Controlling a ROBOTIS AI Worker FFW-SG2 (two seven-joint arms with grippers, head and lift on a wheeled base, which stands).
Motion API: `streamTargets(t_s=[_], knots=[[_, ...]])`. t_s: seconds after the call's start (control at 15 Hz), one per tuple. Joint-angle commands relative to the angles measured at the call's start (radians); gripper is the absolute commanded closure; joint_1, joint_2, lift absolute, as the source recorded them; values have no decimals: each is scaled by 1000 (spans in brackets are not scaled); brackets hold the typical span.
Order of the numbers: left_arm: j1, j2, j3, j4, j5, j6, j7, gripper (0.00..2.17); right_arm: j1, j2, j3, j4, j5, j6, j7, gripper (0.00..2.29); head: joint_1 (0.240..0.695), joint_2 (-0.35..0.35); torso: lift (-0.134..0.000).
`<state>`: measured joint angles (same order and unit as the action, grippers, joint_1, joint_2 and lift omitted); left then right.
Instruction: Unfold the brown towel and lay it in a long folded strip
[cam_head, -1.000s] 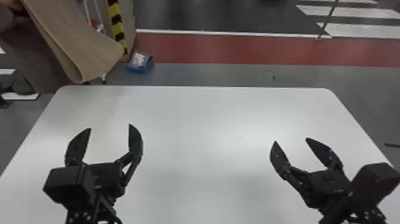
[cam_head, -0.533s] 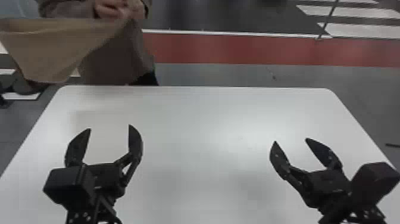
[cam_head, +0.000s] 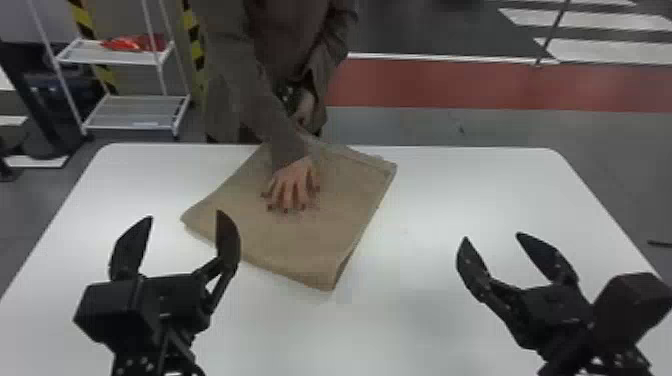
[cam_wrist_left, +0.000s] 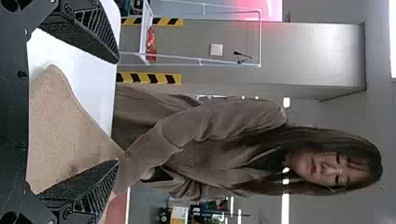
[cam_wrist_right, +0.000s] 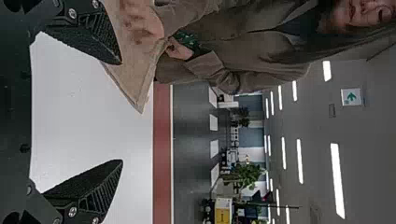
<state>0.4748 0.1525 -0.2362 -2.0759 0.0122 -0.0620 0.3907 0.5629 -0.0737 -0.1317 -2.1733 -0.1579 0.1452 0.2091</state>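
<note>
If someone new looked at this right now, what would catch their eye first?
Probably the person's hand pressed on the folded brown towel, which lies askew on the white table, toward its far edge. Next, the two black grippers, both open: the left near the towel's near-left side, the right over the table to the towel's right.

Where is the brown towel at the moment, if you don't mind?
In the head view, the folded brown towel lies left of centre on the white table, under a person's hand.
</note>
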Motion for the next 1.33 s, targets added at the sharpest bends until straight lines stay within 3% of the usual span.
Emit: streamTargets(t_s=[0.0,1.27], knots=[[1,-1,0,0,0,0,-1,124,0,0,-3,1,0,-5,4,144,695,-74,-120],[21,1,-3,-7,-5,-9,-6,124,12,-2,-8,-11,-3,-5,16,144,695,-79,-120]])
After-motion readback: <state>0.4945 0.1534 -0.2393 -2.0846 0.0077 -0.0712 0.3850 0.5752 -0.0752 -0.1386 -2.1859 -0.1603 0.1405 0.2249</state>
